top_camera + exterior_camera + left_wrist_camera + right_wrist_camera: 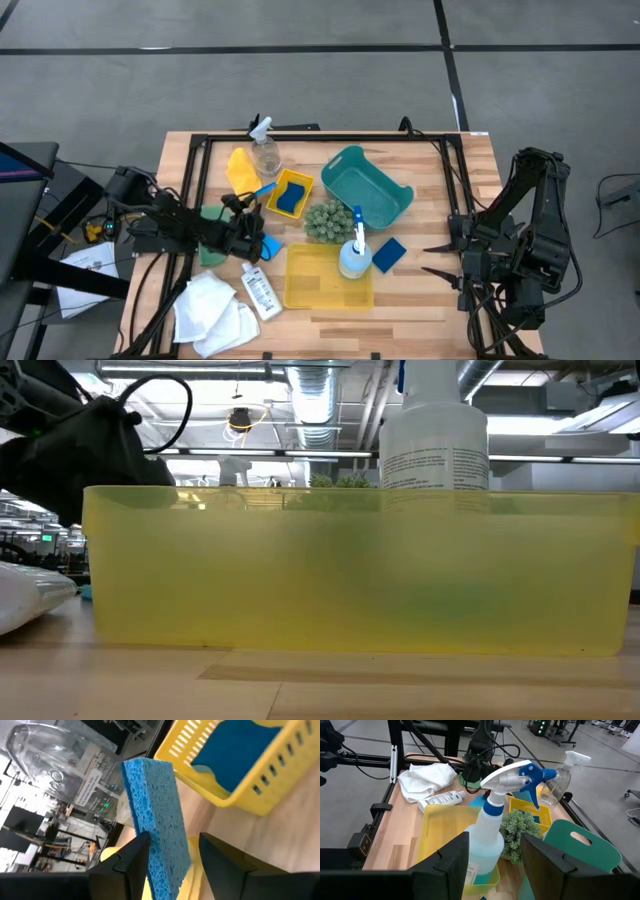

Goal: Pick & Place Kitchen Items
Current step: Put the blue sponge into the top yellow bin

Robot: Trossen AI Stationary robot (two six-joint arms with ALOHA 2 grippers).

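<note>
Yellow plastic fills the low view: the near wall of the shallow yellow bin (360, 570), with the blue-trigger spray bottle (433, 425) standing just behind it.

Going left to right across the table, the white cloths (212, 308) and small white bottle (259, 292) lie at the front left. Above them the left gripper (262, 192) is clamped on a blue sponge (155, 827), holding it on edge just short of the small slotted yellow basket (290, 192), which already holds another sponge. The clear spray bottle (265, 150) stands close by, so I think a swing could knock it over, and the soft sponge could catch the basket rim and slip out. Far right, the right gripper (437, 260) waits with its fingers apart.
</note>
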